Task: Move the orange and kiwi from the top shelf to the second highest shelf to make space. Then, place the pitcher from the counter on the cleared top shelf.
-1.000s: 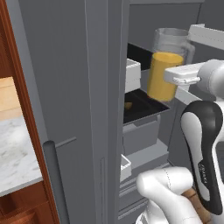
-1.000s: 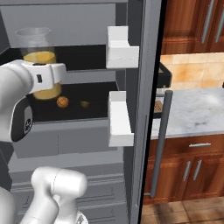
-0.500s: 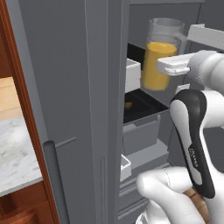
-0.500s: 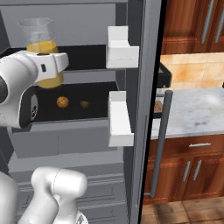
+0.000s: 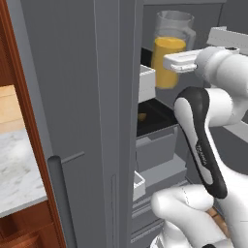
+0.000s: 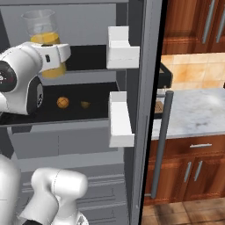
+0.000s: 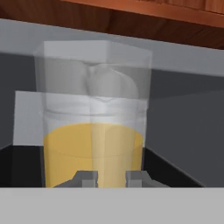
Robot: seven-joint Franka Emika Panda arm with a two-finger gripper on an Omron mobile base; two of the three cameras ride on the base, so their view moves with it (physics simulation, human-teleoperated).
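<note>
The pitcher (image 6: pixel 46 46) hangs upright in the fridge opening, its long axis straight up and down, open mouth to the ceiling and the juice level flat in its lower part; in the left base view what looks like its handle sits on the side toward the arm. The gripper (image 7: pixel 111 176) has its two fingertips (image 7: pixel 89 176) closed narrowly on a vertical part at the near side of the pitcher, probably that handle, so it is carrying it. In the right base view the pitcher's base appears about level with the top shelf (image 6: pixel 85 71), over its left end, though I cannot tell whether it is touching the board or just above it. On the second highest shelf (image 6: pixel 66 121) below, the orange (image 6: pixel 63 102) lies with a small brownish fruit, presumably the kiwi (image 6: pixel 85 104), just beside it, so the fruit step looks done and the last step is in hand. The next move, I would judge, calls for easing the pitcher further in and down, kept plumb so nothing slops, until it stands flat on the board, then opening the fingers and backing out without catching the white door bin (image 6: pixel 123 41).
</note>
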